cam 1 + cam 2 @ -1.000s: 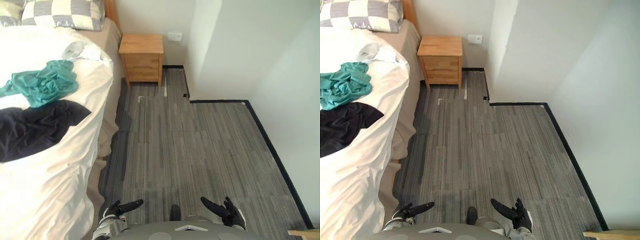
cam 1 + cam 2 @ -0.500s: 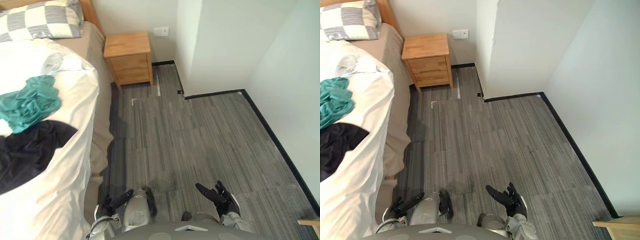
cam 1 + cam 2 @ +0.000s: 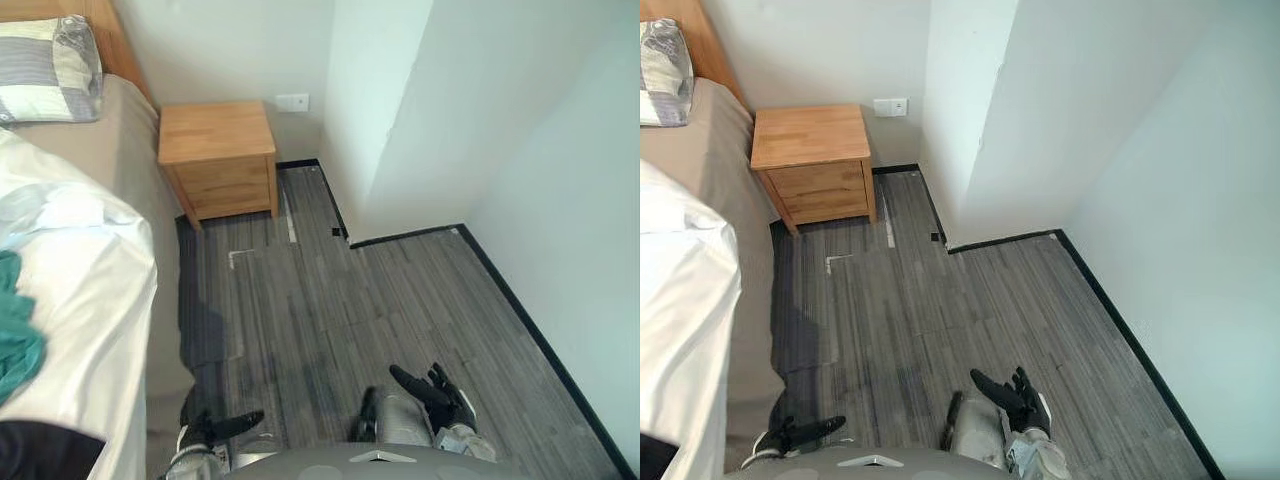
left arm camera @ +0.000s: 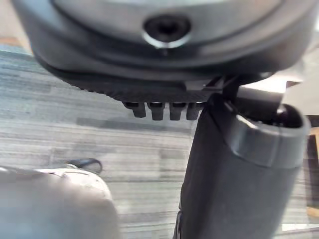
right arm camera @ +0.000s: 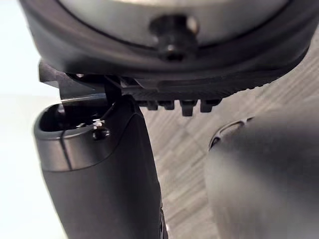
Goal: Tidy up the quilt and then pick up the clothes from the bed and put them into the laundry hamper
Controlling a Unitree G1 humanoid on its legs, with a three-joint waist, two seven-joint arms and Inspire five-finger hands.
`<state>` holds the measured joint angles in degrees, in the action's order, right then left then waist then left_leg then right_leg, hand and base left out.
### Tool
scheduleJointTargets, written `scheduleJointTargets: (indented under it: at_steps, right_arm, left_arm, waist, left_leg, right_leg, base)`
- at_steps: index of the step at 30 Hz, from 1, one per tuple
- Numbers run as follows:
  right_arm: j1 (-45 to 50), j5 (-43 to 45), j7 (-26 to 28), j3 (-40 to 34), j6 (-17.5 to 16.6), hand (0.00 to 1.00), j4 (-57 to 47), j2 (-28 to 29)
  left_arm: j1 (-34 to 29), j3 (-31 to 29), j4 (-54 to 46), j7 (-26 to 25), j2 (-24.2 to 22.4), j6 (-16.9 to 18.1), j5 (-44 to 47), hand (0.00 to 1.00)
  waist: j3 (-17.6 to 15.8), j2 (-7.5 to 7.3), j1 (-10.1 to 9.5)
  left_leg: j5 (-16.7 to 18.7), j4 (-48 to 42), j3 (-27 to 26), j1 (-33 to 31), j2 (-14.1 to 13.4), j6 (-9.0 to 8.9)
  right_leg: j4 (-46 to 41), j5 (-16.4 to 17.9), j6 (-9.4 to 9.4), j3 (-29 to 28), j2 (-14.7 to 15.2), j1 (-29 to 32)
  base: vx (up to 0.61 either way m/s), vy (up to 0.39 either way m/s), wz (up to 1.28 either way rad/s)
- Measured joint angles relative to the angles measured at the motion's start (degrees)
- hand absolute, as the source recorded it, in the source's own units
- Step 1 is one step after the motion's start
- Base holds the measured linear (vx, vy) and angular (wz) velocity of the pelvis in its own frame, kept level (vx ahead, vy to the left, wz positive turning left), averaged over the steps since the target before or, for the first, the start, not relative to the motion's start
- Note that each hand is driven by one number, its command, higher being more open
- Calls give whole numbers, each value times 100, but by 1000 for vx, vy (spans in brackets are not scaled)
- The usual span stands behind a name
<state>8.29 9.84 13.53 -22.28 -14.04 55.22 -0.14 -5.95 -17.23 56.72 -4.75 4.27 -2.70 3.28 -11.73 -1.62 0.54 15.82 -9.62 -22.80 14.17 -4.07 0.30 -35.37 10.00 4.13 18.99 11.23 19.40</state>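
The white quilt (image 3: 85, 270) covers the bed along the left side. A teal garment (image 3: 14, 345) lies on it at the left edge, and a black garment (image 3: 40, 452) shows at the lower left corner. My left hand (image 3: 215, 427) hangs low beside the bed's side, fingers straight and holding nothing. Over the grey floor, my right hand (image 3: 437, 396) also hangs low, open and empty. The left wrist view shows the thumb (image 4: 239, 169) held straight over the floor, and the right wrist view shows its thumb (image 5: 99, 169) the same way.
A wooden nightstand (image 3: 218, 155) stands against the back wall beside the bed, and a checked pillow (image 3: 45, 65) lies at the bed's head. A white wall corner (image 3: 345, 120) juts into the grey plank floor (image 3: 350, 310). A black skirting line runs along the right wall.
The whole picture has shifted: the camera has turned right, so the bed and clothes sit nearer the left edge. Both hands stay low and open.
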Motion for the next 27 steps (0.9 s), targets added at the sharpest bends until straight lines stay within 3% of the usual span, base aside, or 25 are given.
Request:
scheduleJointTargets:
  at_steps: [1,2,4,5,7,8,9,10,11,13,15,17,18,19,20,21,24,26,27]
  right_arm:
    - [35,-33,-3,-82,2,100,3,2]
    - [176,-67,-29,-93,22,100,10,44]
    - [307,4,-21,-117,89,100,4,72]
    - [276,-9,-30,-134,94,100,-7,19]
    - [162,-37,-71,-24,142,100,-51,-178]
    - [126,-38,-94,-25,190,100,-66,-204]
    - [97,-46,-133,-27,344,100,-88,-259]
    - [104,-64,-139,-23,369,100,-89,-288]
    - [66,-200,-145,-22,373,100,-89,-334]
    - [95,-365,-98,34,359,100,-28,-361]
    - [98,-539,29,66,323,100,15,-360]
    - [100,-667,146,231,236,100,20,-341]
    - [107,-665,155,275,214,100,32,-343]
    - [97,-661,202,258,211,100,34,-338]
    - [78,-658,205,262,213,100,60,-324]
    - [-76,-634,167,247,218,100,200,-237]
    - [-390,-588,102,270,252,100,338,-104]
    - [-547,-395,78,275,269,100,369,-103]
    - [-565,-389,61,284,265,100,357,-132]
  left_arm:
    - [109,-5,0,-1,-48,0,104,100]
    - [221,-52,-18,-4,-180,7,109,100]
    - [261,-133,-43,-11,-428,-4,84,100]
    - [324,-168,-39,8,-477,-39,58,100]
    - [311,-213,-117,-25,-679,-124,70,100]
    - [304,-254,-115,-39,-680,-127,82,100]
    - [274,-375,-117,-97,-711,-127,116,100]
    - [239,-440,-126,-114,-713,-117,194,100]
    - [206,-570,-232,-111,-750,-16,337,100]
    - [140,-556,-353,-102,-722,170,336,100]
    - [135,-550,-448,-60,-709,300,387,100]
    - [139,-545,-502,32,-668,360,491,100]
    - [142,-539,-491,34,-660,359,493,100]
    - [133,-497,-454,27,-650,343,496,100]
    - [128,-513,-426,25,-634,318,553,100]
    - [188,-555,-422,-2,-534,220,625,100]
    - [229,-556,-358,-13,-319,55,670,100]
    - [327,-527,-99,-10,-179,-54,496,100]
    - [309,-493,1,-14,-152,-90,490,100]
  waist:
    - [-24,41,21]
    - [-30,39,50]
    - [-65,118,155]
    - [-89,184,182]
    - [-137,391,109]
    - [-143,426,101]
    - [-178,527,116]
    - [-198,524,111]
    - [-273,602,96]
    - [-298,565,26]
    - [-294,480,-66]
    - [-308,348,-60]
    - [-292,320,-48]
    - [-281,331,-42]
    - [-280,308,-77]
    - [-210,88,-131]
    - [-192,-126,-187]
    - [-218,-116,-178]
    - [-255,-35,-163]
  left_leg:
    - [75,22,153,109,-68,-115]
    - [192,74,472,271,-107,-282]
    - [411,70,938,530,-200,-412]
    - [454,34,1102,673,-293,-451]
    - [371,-996,1383,446,-573,-356]
    - [306,-1484,1465,262,-657,-360]
    - [-343,-3077,1705,-445,-929,-470]
    - [-457,-3731,1752,-793,-1074,-562]
    - [-335,-4719,1699,-1324,-1333,-651]
    - [-106,-4990,1398,-1890,-1357,-634]
    - [44,-4317,631,-2240,-1307,-496]
    - [-31,-2810,-958,-2387,-1059,-258]
    - [-146,-2391,-1333,-2379,-944,-122]
    - [-521,-1597,-1847,-2373,-697,268]
    - [-693,-1261,-2017,-2345,-539,968]
    - [-590,-1152,-1968,-2310,-246,1102]
    - [-227,-1328,-1695,-2259,-110,1093]
    - [-88,-1220,-1370,-1901,0,1001]
    - [-91,-986,-1146,-1541,44,987]
  right_leg:
    - [880,-227,-65,-32,-152,-20]
    - [2072,-719,-52,-413,-347,-107]
    - [2023,-1315,-58,-831,-397,-188]
    - [1563,-1340,-111,-939,-476,-144]
    - [495,-446,-265,-761,-469,-33]
    - [380,-270,-290,-711,-477,-81]
    - [343,105,-294,-595,-574,-397]
    - [414,166,-351,-539,-619,-563]
    - [635,293,-381,-390,-698,-1045]
    - [1114,366,-395,-126,-677,-1800]
    - [1615,385,-351,158,-607,-2416]
    - [2114,458,-157,728,-461,-3102]
    - [2183,505,-74,874,-434,-3229]
    - [2224,581,63,1115,-458,-3447]
    - [2232,681,198,1220,-472,-3569]
    - [2204,701,251,1237,-311,-3649]
    - [1078,641,327,1064,-21,-3341]
    - [-879,561,348,657,229,-2735]
    - [-1562,630,263,577,237,-2501]
  base:
    - [537,-312,101]
    - [539,-347,135]
    - [485,-362,116]
    - [494,-410,64]
    - [491,-470,33]
    - [424,-469,32]
    - [411,-430,35]
    - [502,-470,50]
    - [505,-401,51]
    - [416,-282,53]
    - [355,-189,57]
    - [489,-179,101]
    - [483,-138,118]
    - [512,-113,101]
    - [641,-117,112]
    - [642,-100,70]
    - [466,-52,53]
    - [510,-86,63]
    - [467,-110,68]
